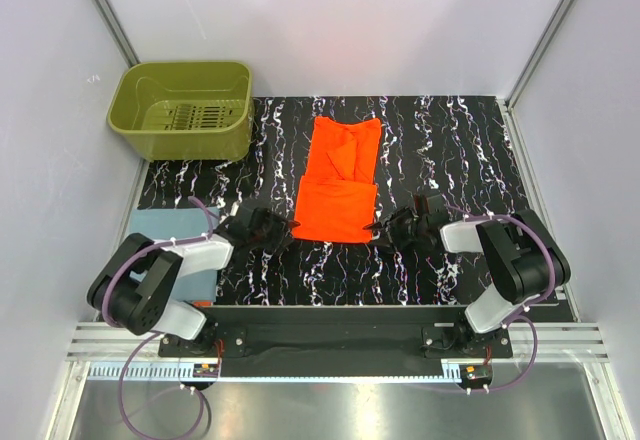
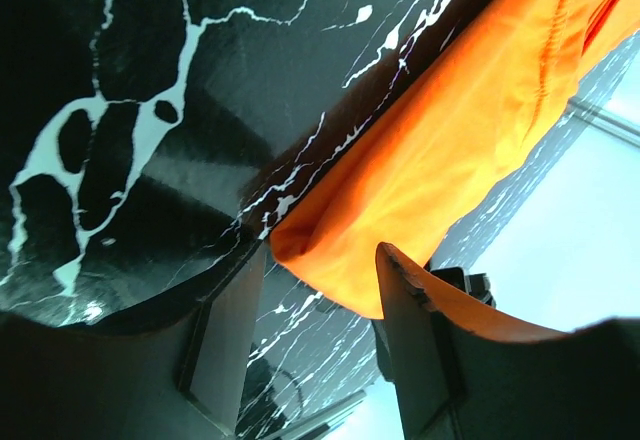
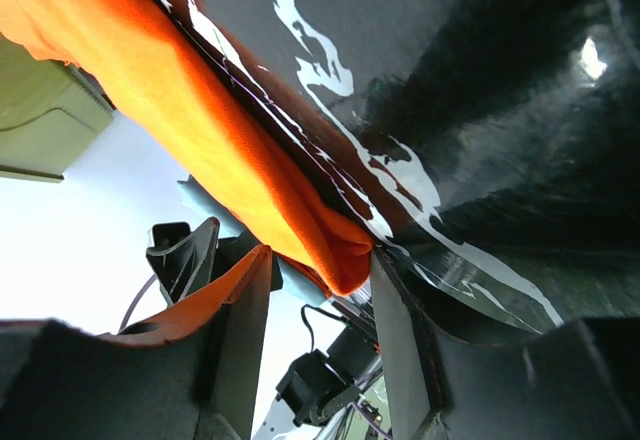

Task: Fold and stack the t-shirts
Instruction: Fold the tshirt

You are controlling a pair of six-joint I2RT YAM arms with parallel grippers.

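Note:
The orange t-shirt (image 1: 335, 185) lies flat on the black marbled mat (image 1: 450, 150), its near part folded into a thicker rectangle. My left gripper (image 1: 283, 232) is low at the shirt's near left corner. In the left wrist view that corner (image 2: 450, 150) reaches in between the spread fingers of the gripper (image 2: 320, 255), which is open. My right gripper (image 1: 378, 228) is at the near right corner. There the folded edge (image 3: 200, 130) sits between the parted fingers of the gripper (image 3: 322, 255), against one of them. A folded blue-grey t-shirt (image 1: 160, 228) lies at the near left, partly under the left arm.
An olive-green plastic basket (image 1: 130, 130) stands at the back left, on the mat's corner, and shows in the right wrist view (image 3: 40, 120). White walls close the table in on three sides. A metal rail runs along the near edge by the arm bases.

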